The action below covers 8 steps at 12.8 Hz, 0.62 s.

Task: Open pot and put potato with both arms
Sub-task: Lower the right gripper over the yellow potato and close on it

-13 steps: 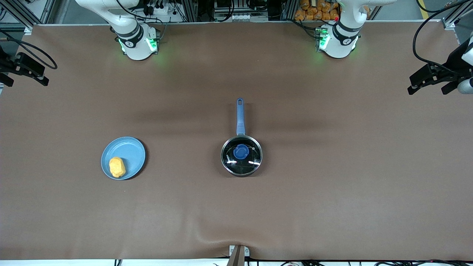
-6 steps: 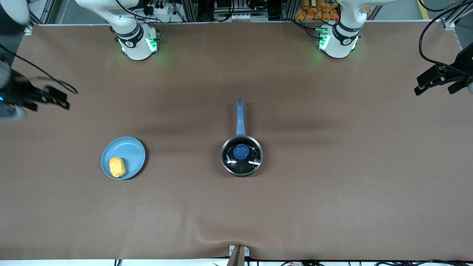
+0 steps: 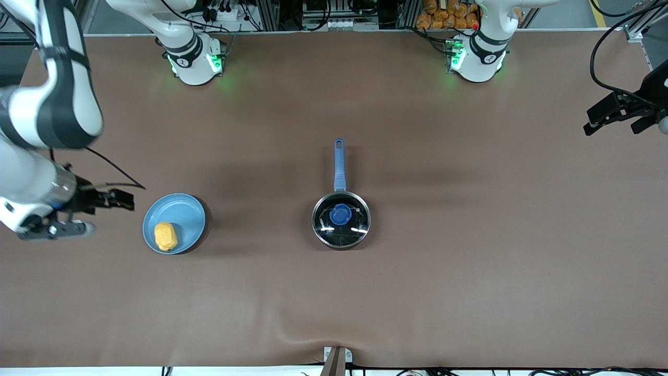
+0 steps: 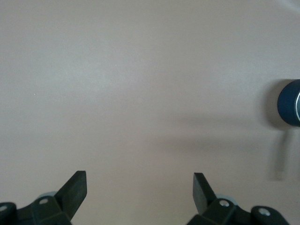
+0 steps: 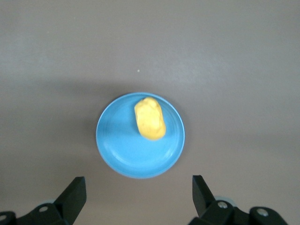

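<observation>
Pot: the pot (image 3: 341,220) sits near the middle of the front frame, its blue handle (image 3: 339,164) pointing straight up the frame toward the robots' bases; a dark rounded part of it also shows at the edge of the left wrist view (image 4: 289,102).
Lid: the glass lid (image 3: 350,227) with its blue knob (image 3: 340,214) lies on the pot, closing it.
Potato: the potato (image 3: 165,236) lies on the blue plate (image 3: 183,211), in the lower part of the plate as the front view shows it, toward the right arm's end of the table; it is whole and in full sight in the right wrist view (image 5: 150,118).
Plate: the plate stands well apart from the pot, at about the same height in the frame.
Right gripper: the right gripper (image 3: 117,200) is at the middle of the frame's left edge, over the table just beside the plate; its fingers (image 5: 74,193) stand wide apart and grip nothing.
Left gripper: the left gripper (image 3: 600,115) is at the upper right edge of the front frame, well apart from the pot; its fingers (image 4: 75,186) are spread wide with only bare table (image 4: 140,84) between them.
</observation>
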Available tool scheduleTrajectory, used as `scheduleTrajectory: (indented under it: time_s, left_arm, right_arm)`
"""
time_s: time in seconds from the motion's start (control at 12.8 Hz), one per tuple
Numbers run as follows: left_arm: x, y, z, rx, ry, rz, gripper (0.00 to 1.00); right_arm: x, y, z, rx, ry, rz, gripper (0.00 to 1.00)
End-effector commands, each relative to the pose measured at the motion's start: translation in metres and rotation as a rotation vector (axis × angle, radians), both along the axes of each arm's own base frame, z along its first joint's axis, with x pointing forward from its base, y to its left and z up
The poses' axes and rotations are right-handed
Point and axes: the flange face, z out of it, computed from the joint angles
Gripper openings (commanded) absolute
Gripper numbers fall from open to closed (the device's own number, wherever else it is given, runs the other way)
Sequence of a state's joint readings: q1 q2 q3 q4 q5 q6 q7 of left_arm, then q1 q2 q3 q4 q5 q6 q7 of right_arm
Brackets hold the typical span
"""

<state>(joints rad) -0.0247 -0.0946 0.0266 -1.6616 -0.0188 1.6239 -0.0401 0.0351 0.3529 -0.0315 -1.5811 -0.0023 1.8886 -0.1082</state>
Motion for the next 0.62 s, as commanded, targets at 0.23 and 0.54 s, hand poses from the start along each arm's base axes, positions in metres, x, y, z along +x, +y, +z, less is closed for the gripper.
scheduleTrajectory:
  time_s: [0.23,0.54]
  left_arm:
    - [0.002,-0.003,0.002,0.004,-0.003,0.001,1.00]
    - [0.002,-0.004,0.001,0.004,-0.001,-0.001,1.00]
  right_arm:
    - [0.031,-0.001,-0.102,0.011,0.009,0.050,1.00]
    - [0.035,0.002,-0.173,0.009,0.046,0.055,1.00]
